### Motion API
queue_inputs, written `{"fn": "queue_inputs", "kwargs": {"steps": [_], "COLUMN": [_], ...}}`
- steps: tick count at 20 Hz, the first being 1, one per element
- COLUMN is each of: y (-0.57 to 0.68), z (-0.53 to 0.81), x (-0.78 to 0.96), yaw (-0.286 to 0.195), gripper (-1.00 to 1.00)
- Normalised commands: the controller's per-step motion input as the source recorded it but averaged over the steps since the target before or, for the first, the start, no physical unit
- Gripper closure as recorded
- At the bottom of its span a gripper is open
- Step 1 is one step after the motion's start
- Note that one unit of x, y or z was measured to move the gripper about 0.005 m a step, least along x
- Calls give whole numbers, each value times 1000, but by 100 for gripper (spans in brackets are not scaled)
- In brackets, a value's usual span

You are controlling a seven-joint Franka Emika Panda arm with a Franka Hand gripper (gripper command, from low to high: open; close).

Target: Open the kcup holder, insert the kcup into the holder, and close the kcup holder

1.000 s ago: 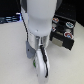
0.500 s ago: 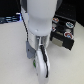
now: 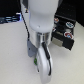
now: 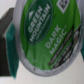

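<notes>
The kcup [image 4: 46,41] fills the wrist view: a round pod with a bright green lid, white lettering and a whitish rim. It sits between my gripper [image 4: 45,44] fingers, whose teal pads [image 4: 9,36] press on either side of it. In the exterior view only a green speck of the kcup [image 3: 36,61] shows at my gripper [image 3: 39,62], low over the table. The kcup holder [image 3: 65,33], a black box with pale marks on its front, stands to the exterior view's right of the gripper and apart from it. I cannot tell whether it stands open.
The white arm [image 3: 39,22] hides the middle of the exterior view. The pale table [image 3: 12,55] runs to the exterior view's left. Dark clutter [image 3: 10,20] lies at the back left. A dark shape [image 4: 4,22] shows behind the pod in the wrist view.
</notes>
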Motion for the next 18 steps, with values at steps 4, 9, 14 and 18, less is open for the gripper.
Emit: {"fn": "queue_inputs", "kwargs": {"steps": [4, 9, 14, 18], "y": [488, 500, 483, 479], "z": [775, 727, 622, 548], "x": [15, -9, -54, -114], "yaw": [54, 85, 101, 94], "gripper": [100, 100, 100, 100]}}
